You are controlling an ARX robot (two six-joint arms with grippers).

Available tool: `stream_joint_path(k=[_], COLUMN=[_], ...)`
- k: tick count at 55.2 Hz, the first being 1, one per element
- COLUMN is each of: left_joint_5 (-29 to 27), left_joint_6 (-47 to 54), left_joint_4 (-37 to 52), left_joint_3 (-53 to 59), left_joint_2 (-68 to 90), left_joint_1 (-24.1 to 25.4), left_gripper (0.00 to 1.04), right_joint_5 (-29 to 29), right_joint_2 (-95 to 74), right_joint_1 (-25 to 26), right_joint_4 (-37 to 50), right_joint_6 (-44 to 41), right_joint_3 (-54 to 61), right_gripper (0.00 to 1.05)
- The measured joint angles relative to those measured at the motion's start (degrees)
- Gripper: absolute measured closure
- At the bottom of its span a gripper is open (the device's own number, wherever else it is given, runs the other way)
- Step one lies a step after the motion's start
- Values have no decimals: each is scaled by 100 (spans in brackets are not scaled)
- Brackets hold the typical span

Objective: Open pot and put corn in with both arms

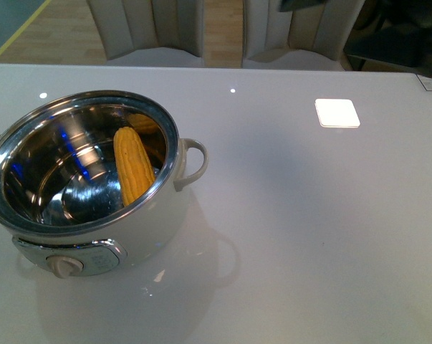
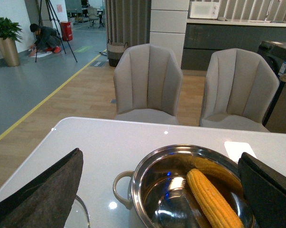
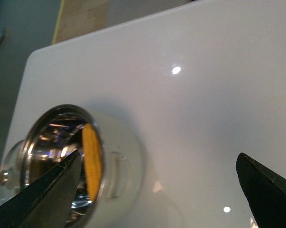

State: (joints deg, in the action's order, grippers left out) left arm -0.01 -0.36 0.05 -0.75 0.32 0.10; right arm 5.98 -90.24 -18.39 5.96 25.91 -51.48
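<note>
The cream-white pot (image 1: pixel 158 226) stands uncovered at the table's front left, its beige dial (image 1: pixel 64 266) facing me. The yellow corn (image 1: pixel 133 170) lies inside, leaning upright against the right inner wall. My right gripper shows at the top right of the front view. In the left wrist view my left gripper (image 2: pixel 161 154) is open and empty, above and behind the pot (image 2: pixel 137 183), with the corn (image 2: pixel 213 200) between its fingers. In the right wrist view my right gripper (image 3: pixel 159 156) is open and empty, to the side of the pot (image 3: pixel 126 159), where the corn (image 3: pixel 92 156) shows.
A curved glass edge (image 2: pixel 83 214), perhaps the lid, lies on the table beside the pot. Two beige chairs (image 2: pixel 148 80) (image 2: pixel 237 90) stand beyond the table's far edge. A square light reflection (image 1: pixel 337 112) marks the white tabletop (image 1: pixel 309 229).
</note>
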Motion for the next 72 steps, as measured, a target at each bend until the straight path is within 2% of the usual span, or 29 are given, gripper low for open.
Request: stream_joint_path(k=[10,18,24,25,27,28,29,32,36,49,52,56,72], left_joint_5=[0,0,0,2,0,11,9,2,-4,0,0,-2,0], left_joint_6=[0,0,0,0,2,2,2,0,0,2,2,2,2], left_joint_4=[0,0,0,0,0,0,0,0,0,0,0,0,0], left_joint_3=[0,0,0,0,0,0,0,0,0,0,0,0,0], left_joint_2=[0,0,0,0,0,0,0,0,0,0,0,0,0], left_joint_1=[0,2,2,0,0,0,2,2,0,0,0,0,0], left_gripper=[7,7,7,7,7,7,7,7,7,7,7,7,7], right_joint_5=[212,420,286,164,-529,-595,-863,-1165,-1207,-1045,-706,-627,-610], right_joint_2=[1250,2433,2817,2833,2920,2929,2968,3051,3224,3910,4061,4253,5182], right_joint_1=[555,1073,1226,1211,1147,1143,1130,1147,1217,1399,1582,1740,1825], right_joint_4=[-50,-463,-422,-256,807,938,1486,2358,2964,3147,3130,3097,2680], right_joint_6=[-715,-1165,-1322,-1386,-1722,-1762,-1932,-2142,-2326,-2494,-2529,-2538,-2559], right_joint_3=[885,1362,1458,1512,1908,1963,2210,2667,3077,3840,3985,4116,4636], right_gripper=[9,9,10,11,18,19,23,32,44,82,91,102,103])
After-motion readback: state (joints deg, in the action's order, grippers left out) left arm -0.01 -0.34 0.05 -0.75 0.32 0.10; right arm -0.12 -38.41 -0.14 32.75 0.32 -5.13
